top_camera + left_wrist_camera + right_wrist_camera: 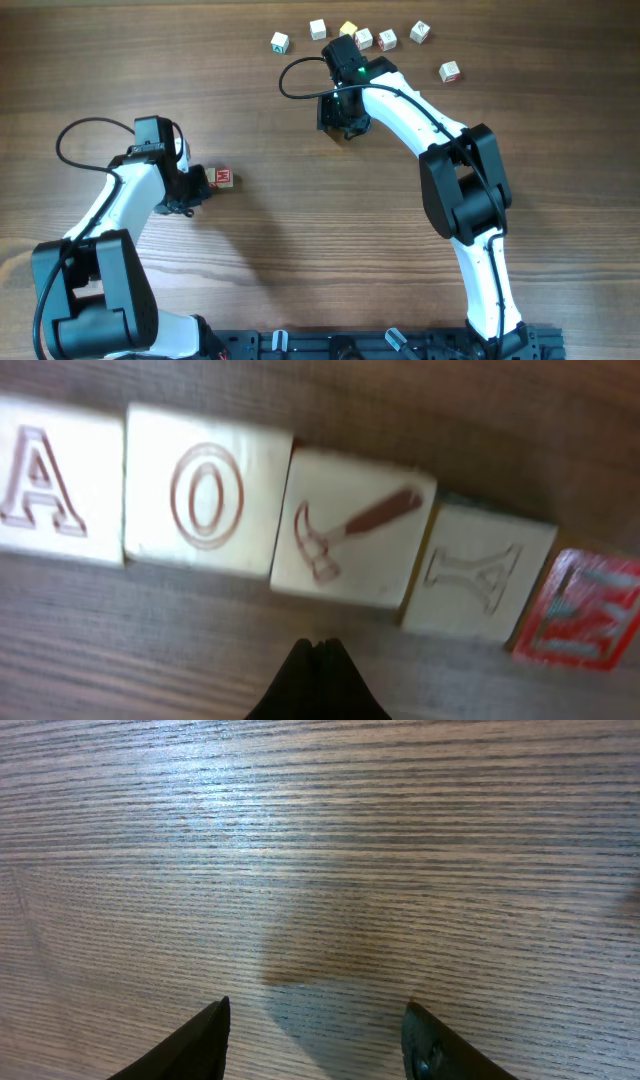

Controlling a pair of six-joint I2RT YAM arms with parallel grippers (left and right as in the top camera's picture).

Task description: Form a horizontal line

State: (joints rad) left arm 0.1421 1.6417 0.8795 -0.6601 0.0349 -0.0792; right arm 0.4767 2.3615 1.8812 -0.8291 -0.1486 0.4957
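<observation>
Left tool [318,665] is pinched shut and holds nothing; right tool [315,1035] stands partly spread over the wood, both above a brown wood-grain counter [300,230]. The horizontal line [350,525] of letter cubes lies just ahead of the left tool's tips, apart from them. From overhead the left arm [120,200] hides the row except its red end cube [223,179], whose face is blurred in the wrist view.
</observation>
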